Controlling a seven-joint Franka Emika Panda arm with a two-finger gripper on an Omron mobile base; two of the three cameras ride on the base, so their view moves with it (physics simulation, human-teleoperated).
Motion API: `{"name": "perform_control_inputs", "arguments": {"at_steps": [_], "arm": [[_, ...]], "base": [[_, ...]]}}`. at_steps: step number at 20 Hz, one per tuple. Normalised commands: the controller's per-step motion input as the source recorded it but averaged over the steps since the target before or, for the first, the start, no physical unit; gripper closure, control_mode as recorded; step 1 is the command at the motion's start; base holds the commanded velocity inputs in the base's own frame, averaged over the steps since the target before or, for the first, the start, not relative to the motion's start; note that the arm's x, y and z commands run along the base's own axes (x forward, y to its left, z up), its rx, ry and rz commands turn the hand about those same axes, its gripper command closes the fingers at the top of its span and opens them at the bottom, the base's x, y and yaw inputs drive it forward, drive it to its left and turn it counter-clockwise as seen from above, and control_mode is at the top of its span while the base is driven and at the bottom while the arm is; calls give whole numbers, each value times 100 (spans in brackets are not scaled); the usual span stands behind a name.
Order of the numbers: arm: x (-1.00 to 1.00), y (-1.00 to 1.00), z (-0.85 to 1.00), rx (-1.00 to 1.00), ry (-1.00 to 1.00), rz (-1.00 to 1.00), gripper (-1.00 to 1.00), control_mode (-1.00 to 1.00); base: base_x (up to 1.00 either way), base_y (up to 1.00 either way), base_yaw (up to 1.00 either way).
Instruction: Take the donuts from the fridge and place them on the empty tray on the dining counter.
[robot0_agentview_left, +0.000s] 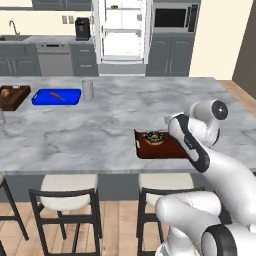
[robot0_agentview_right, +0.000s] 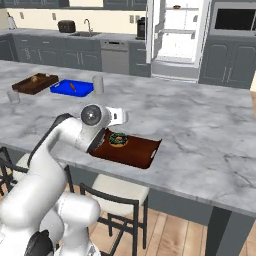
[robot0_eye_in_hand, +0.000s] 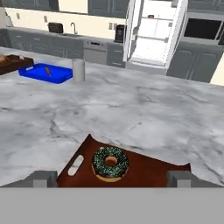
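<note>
Donut (robot0_eye_in_hand: 110, 163) with chocolate icing and sprinkles is lying flat on the left part of the reddish-brown tray (robot0_eye_in_hand: 148, 168), which is sitting near the front edge of the marble desk (robot0_agentview_left: 100, 130). The jaws (robot0_eye_in_hand: 113, 178) are standing wide open and holding nothing, hanging just above and to the near side of the donut. Far behind, the fridge (robot0_agentview_left: 122, 32) is standing with its doors open, while a blue tray (robot0_agentview_left: 56, 96) and a grey cup (robot0_agentview_left: 87, 89) are resting at the desk's far left.
</note>
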Motion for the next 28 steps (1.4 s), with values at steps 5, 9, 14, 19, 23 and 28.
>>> {"name": "perform_control_inputs", "arguments": {"at_steps": [5,9,14,19,23,28], "arm": [[-100,-2,100,0,-2,-26,-100,-100],[-79,0,62,0,0,-16,-100,-100],[-55,-20,6,1,-18,-2,-100,-100],[-61,-33,0,3,-20,6,-100,-100],[-4,0,0,0,0,1,-100,100],[0,0,0,0,0,0,-100,100]], "base": [[0,0,0],[0,0,0],[0,0,0],[0,0,0],[1,0,1],[-86,-13,0]]}}
